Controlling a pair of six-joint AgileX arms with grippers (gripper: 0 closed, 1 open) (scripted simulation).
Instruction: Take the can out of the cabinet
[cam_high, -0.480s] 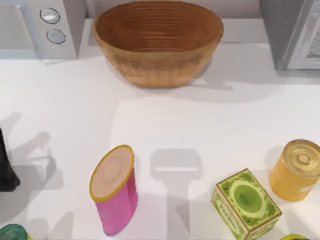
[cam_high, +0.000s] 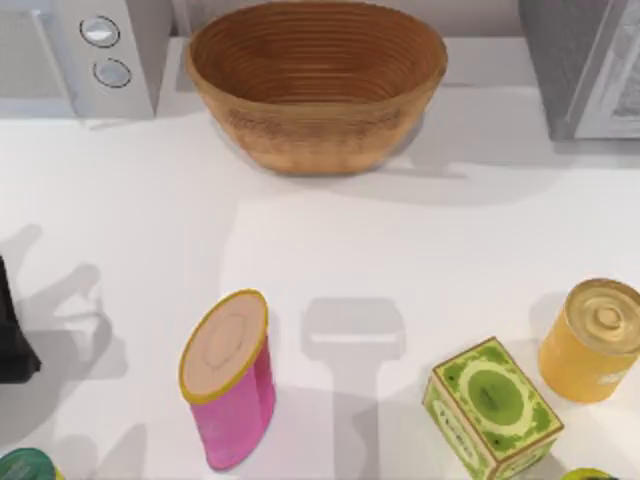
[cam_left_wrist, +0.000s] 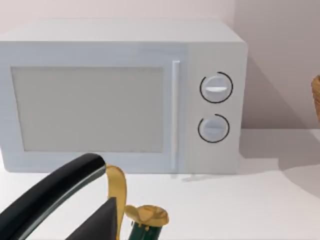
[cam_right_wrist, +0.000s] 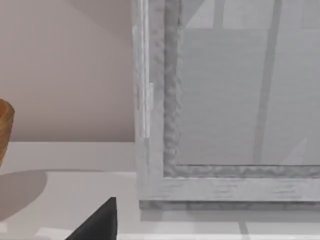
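Observation:
The cabinet (cam_high: 585, 65) stands at the table's far right corner, a dark-grey speckled box with a paler framed door panel. Up close in the right wrist view, the cabinet door (cam_right_wrist: 235, 100) looks closed, with its frame edge (cam_right_wrist: 150, 125) facing me. The can is hidden behind that door. A dark part of my right gripper (cam_right_wrist: 100, 222) shows just short of the cabinet's base. My left gripper (cam_high: 12, 340) sits at the table's left edge, and the left gripper (cam_left_wrist: 75, 210) faces the white microwave (cam_left_wrist: 120, 95).
A woven basket (cam_high: 315, 85) stands at the back middle and the microwave (cam_high: 95, 55) at the back left. Near the front are a pink tube (cam_high: 232, 380) standing upright, a green box (cam_high: 492, 405), a yellow tin (cam_high: 592, 340) and a green bottle (cam_high: 25, 467).

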